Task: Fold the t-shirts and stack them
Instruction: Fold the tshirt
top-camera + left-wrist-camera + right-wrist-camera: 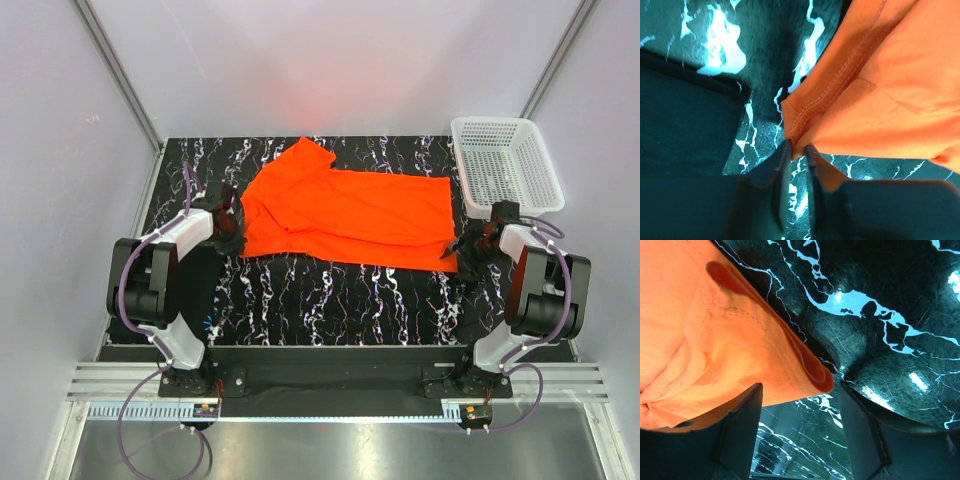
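Observation:
An orange-red t-shirt (345, 210) lies folded in half lengthwise on the black marbled mat (330, 295), collar end to the left. My left gripper (233, 240) sits at its near left corner, and in the left wrist view the jaws (797, 149) stand narrow, pinching the stitched hem corner (805, 112). My right gripper (462, 250) is at the shirt's near right corner. It (799, 390) is open, with the folded-over corner of the cloth (790, 360) lying between its fingers. A black folded t-shirt (680, 125) lies just left of the left gripper.
A white mesh basket (505, 160) stands at the back right, just behind the right arm. Grey walls close in the mat on three sides. Bare marbled mat (330, 295) stretches between the shirt and the arm bases.

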`<action>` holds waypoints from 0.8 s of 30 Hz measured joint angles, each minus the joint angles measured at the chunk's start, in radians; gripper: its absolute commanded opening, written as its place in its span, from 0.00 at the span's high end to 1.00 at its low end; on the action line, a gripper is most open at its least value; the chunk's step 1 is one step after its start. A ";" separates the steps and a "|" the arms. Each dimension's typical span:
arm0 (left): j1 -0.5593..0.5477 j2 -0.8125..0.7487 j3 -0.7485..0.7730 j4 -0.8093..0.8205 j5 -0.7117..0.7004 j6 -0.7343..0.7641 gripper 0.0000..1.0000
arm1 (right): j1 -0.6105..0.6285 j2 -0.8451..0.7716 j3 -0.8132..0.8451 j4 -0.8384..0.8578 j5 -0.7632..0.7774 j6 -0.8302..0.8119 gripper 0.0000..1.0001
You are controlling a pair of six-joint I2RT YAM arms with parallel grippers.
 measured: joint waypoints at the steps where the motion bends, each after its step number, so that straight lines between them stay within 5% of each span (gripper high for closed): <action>1: 0.000 0.000 0.005 0.001 -0.001 0.006 0.90 | 0.000 0.000 0.000 0.001 0.000 0.000 0.35; 9: 0.000 0.000 0.018 0.007 -0.002 0.037 1.00 | -0.002 0.000 0.000 0.002 0.009 0.010 0.71; 13: 0.000 -0.001 0.017 0.007 -0.002 0.045 1.00 | -0.010 0.000 0.000 0.000 0.032 0.014 0.99; 24: 0.000 -0.127 -0.087 -0.051 -0.016 -0.037 1.00 | -0.067 -0.014 0.022 -0.130 0.205 -0.059 1.00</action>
